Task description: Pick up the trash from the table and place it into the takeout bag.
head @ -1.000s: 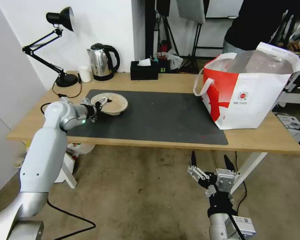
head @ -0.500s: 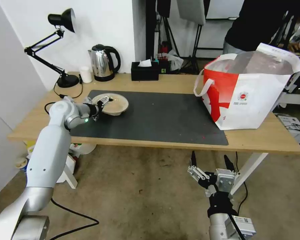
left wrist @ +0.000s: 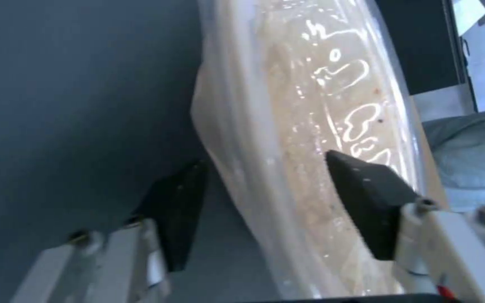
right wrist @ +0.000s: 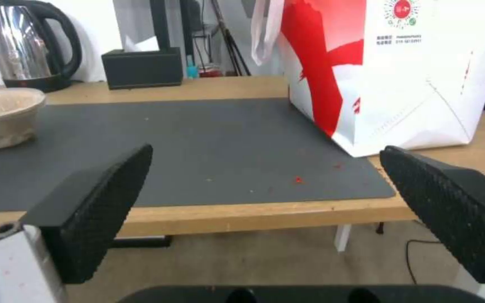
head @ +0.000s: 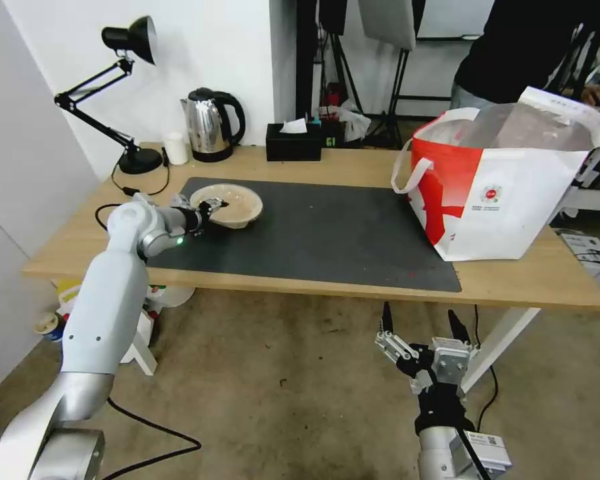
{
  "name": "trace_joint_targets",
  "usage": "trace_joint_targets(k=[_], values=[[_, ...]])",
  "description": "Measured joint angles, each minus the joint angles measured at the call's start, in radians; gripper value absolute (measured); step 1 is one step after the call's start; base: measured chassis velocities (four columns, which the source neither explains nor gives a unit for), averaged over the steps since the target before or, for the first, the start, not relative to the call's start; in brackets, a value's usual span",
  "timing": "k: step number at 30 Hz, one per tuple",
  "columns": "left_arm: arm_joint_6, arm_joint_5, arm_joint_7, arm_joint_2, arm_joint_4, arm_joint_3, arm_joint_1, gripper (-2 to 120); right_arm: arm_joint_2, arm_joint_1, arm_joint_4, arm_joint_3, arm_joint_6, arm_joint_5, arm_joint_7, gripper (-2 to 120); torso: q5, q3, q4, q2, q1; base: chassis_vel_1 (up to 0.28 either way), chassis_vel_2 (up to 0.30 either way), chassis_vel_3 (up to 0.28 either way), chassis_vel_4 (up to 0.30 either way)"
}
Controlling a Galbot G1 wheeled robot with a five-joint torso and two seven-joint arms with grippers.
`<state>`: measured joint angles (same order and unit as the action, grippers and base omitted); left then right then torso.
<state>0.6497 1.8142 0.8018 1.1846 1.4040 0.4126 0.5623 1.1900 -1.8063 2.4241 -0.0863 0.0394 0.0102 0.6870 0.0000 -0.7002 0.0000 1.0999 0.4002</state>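
The long wooden surface (head: 353,163) carries a dark mat (head: 327,233), with the takeout bag (head: 507,193) standing open at its right end. Near the mat's left end sits the shallow beige bowl (head: 228,205), its rim between the left gripper (head: 210,207) fingers, which straddle it without clearly pinching. Closing firmly on the rim before lifting, and keeping the bowl level, would avoid spilling residue. The right gripper (head: 420,327) hovers in front of the edge, above table height, fingers spread wide, empty. The bag's interior shows clear plastic.

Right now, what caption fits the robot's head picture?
Left gripper straddles beige bowl's rim; takeout bag waits across the table.
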Motion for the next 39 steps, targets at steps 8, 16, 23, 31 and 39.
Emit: trace_joint_targets(k=[8, 16, 23, 31, 39], values=[[-0.002, -0.001, 0.002, -0.008, 0.011, 0.005, 0.016, 30, 0.000, 0.000, 0.000, 0.000, 0.000, 0.000, 0.000, 100, -0.0004, 0.000, -0.0002, 0.000, 0.000, 0.000, 0.000, 0.000, 0.000], [-0.002, 0.001, 0.003, -0.016, 0.016, 0.007, 0.022, 7, 0.000, 0.000, 0.000, 0.000, 0.000, 0.000, 0.000, 100, -0.0011, 0.000, -0.0008, 0.000, 0.000, 0.000, 0.000, 0.000, 0.000], [-0.002, 0.002, 0.003, -0.024, 0.026, 0.009, 0.026, 1, 0.000, 0.000, 0.000, 0.000, 0.000, 0.000, 0.000, 100, -0.0012, 0.000, -0.0012, 0.000, 0.000, 0.000, 0.000, 0.000, 0.000], [-0.002, 0.000, 0.006, -0.038, 0.058, 0.027, 0.054, 1, 0.000, 0.000, 0.000, 0.000, 0.000, 0.000, 0.000, 100, -0.0002, 0.000, -0.0003, 0.000, 0.000, 0.000, 0.000, 0.000, 0.000], [-0.003, 0.003, 0.016, -0.082, 0.108, 0.057, 0.086, 0, 0.000, 0.000, 0.000, 0.000, 0.000, 0.000, 0.000, 100, -0.0002, 0.000, 0.0003, 0.000, 0.000, 0.000, 0.000, 0.000, 0.000]])
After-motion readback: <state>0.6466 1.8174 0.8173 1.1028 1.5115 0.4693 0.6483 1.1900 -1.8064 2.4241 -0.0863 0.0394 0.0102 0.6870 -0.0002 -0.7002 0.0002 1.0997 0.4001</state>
